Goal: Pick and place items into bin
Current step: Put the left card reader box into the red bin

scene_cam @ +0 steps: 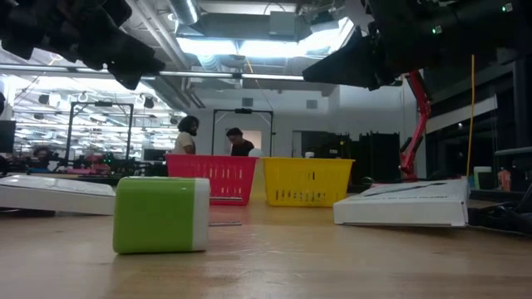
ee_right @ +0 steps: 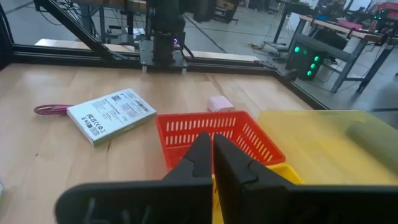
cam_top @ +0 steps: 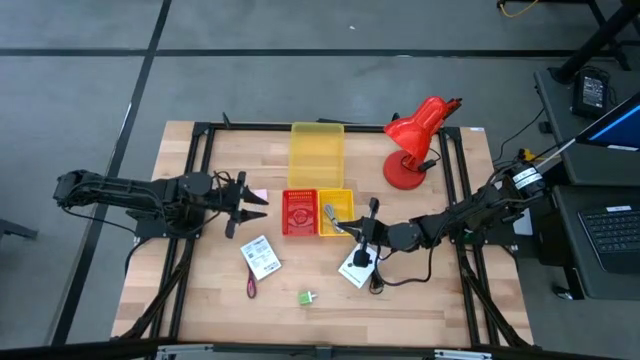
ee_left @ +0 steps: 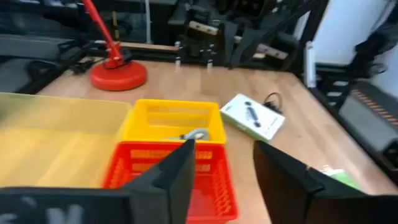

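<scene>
print on the white packet (ee_right: 111,114) is too small to read.

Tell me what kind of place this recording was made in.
Probably a robotics lab or workshop: a wooden table in a black metal frame, an open hall with ceiling lights and two people behind, and a laptop beside the rig.

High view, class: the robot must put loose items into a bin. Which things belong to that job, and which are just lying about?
Belong to the job:
- pink cube
- green block
- two white packets
- dark red looped cord
- red basket
- small yellow basket
- large yellow bin

Just lying about:
- red desk lamp
- laptop
</scene>
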